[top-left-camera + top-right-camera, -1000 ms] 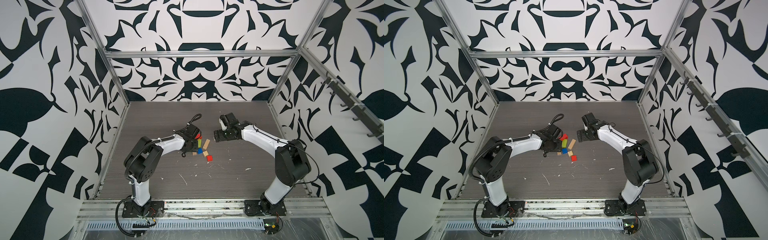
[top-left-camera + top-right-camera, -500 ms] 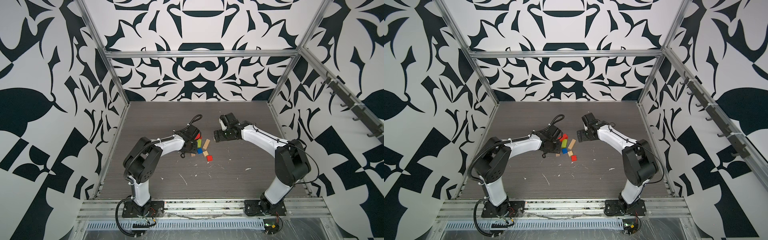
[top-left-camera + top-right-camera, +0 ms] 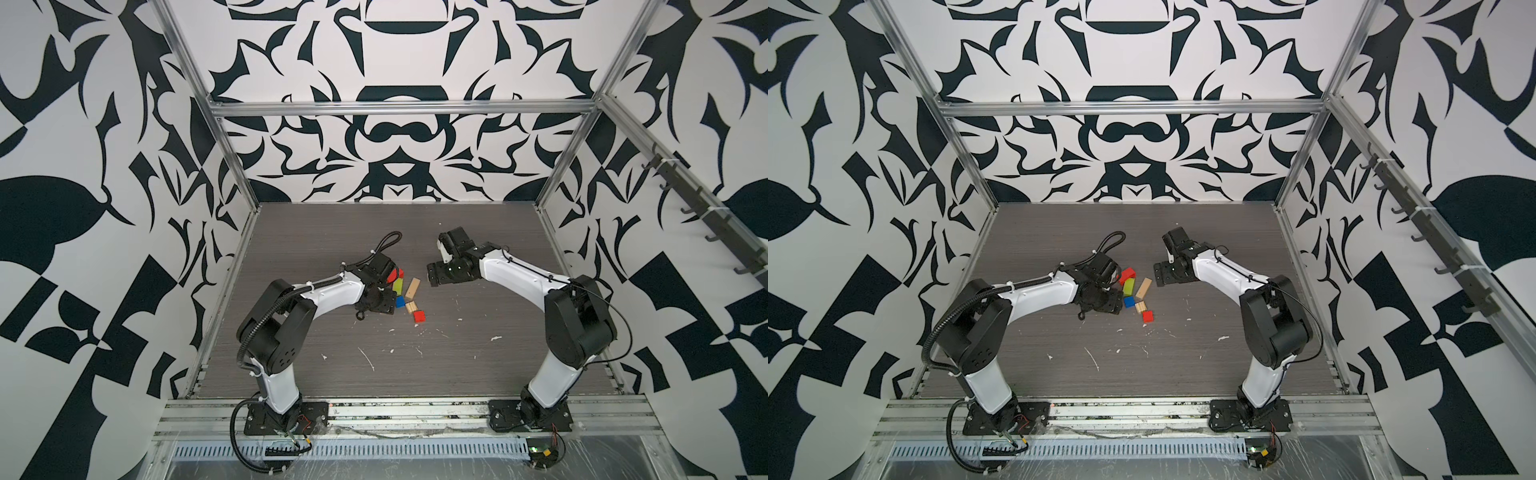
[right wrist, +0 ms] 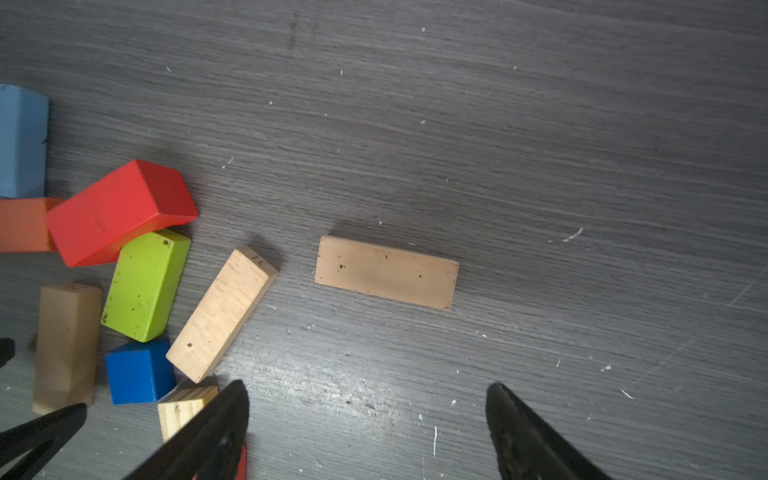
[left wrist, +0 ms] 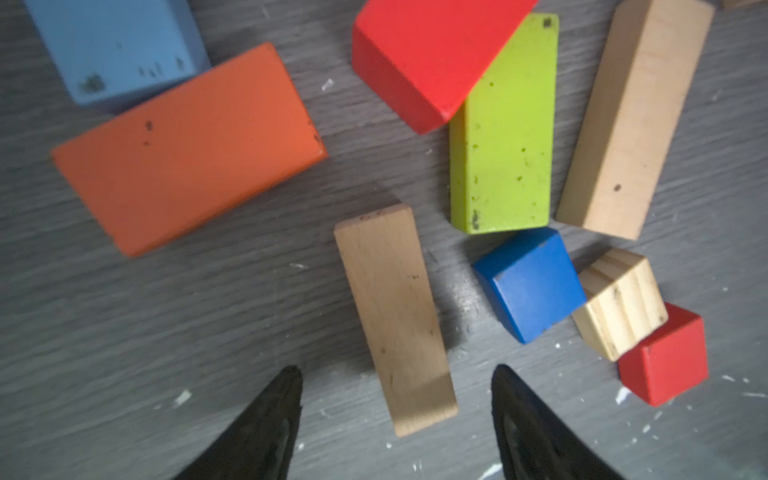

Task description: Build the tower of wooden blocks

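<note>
Left wrist: plank point(image 5: 395, 316) between gripper point(image 5: 397, 386) jaws

Light blue block point(image 5: 116, 45) cut by frame edge, orange plank point(image 4: 20, 224) likewise, red cube point(image 4: 243, 462) mostly behind right tool point(image 4: 368, 388)

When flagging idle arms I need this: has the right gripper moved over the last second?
No. In a top view the right gripper keeps the same gap from the long tan block to its left.
</note>
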`<state>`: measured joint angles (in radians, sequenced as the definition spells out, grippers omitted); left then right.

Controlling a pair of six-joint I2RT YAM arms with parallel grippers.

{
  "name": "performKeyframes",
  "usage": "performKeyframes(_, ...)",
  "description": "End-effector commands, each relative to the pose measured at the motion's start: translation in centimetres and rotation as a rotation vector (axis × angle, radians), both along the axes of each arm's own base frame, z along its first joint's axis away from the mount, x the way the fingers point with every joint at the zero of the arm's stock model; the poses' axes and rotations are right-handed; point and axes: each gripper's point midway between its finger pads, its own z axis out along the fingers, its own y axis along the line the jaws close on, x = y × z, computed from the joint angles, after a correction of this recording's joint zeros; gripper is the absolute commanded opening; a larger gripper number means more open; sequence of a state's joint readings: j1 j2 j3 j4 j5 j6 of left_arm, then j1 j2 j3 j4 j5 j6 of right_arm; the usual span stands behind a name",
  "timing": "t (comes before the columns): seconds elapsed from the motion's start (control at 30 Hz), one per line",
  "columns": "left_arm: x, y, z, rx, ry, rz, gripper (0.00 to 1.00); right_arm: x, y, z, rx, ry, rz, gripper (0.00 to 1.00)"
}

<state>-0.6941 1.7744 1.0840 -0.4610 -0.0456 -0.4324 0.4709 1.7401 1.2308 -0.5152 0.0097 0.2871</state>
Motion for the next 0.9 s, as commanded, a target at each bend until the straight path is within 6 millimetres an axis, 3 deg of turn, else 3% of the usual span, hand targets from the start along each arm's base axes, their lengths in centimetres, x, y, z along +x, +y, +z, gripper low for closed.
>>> performKeyframes(0.0, -1.5, 1.8, -0.4, 0.085, 0.036, -0.047, 0.74, 0.4, 0.3, 1.5, 0.017, -0.031, -0.004, 0.92)
performKeyframes(0.33, -1.2, 2.9, -1.1, 0.150, 0.034, -0.008, 0.73, 0.4, 0.3, 1.2, 0.017, -0.020, -0.005, 0.92)
performKeyframes(0.6, -0.9, 5.3, -1.6, 0.188, 0.051, 0.057, 0.72, 0.2, 0.3, 1.0, 0.016, -0.015, -0.003, 0.92)
performKeyframes(0.87, 0.9, 7.4, -1.4, 0.137, 0.058, 0.177, 0.72, 0.0, -0.2, 0.7, 0.005, -0.012, -0.032, 0.93)
